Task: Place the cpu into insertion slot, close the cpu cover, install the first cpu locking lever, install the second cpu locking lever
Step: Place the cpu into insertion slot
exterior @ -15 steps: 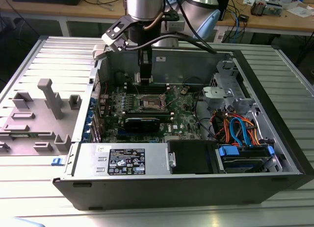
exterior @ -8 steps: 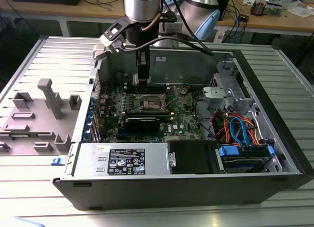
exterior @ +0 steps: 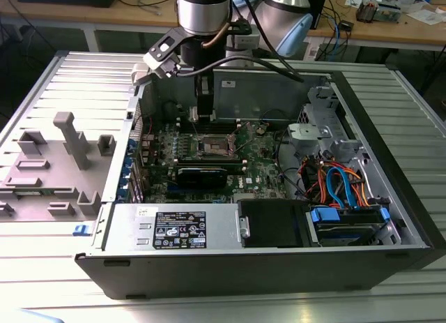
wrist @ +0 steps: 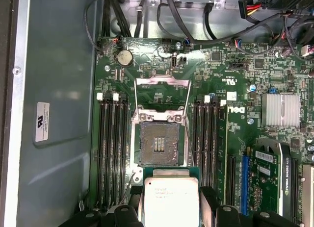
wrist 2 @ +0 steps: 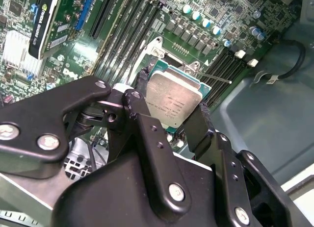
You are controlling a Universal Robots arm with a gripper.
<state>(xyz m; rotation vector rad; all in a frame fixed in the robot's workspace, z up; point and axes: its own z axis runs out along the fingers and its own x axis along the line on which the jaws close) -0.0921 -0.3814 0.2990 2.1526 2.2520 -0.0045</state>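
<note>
My gripper [wrist 2: 171, 109] is shut on the cpu [wrist 2: 174, 95], a flat square chip with its silvery top facing the camera, clamped by two opposite edges between black fingers [wrist 2: 198, 126]. In the first wrist view the cpu [wrist: 169, 195] hangs just short of the insertion slot [wrist: 158, 143], a dark square socket with a silver rim on the green board. The cpu cover [wrist: 162, 87] stands swung open on the socket's far side, with thin wire levers alongside it. In the exterior view the gripper [exterior: 204, 115] hovers inside the open computer case above the insertion slot [exterior: 212, 150].
Long black memory slots [wrist: 114, 148] flank the socket on both sides. A black graphics card [exterior: 202, 175] lies close by, and a silver heatsink [wrist: 280, 109] sits beside it. A power supply [exterior: 174, 229], bundled cables [exterior: 341, 183] and case walls [exterior: 376, 148] ring the board. A grey fixture [exterior: 63, 152] stands outside.
</note>
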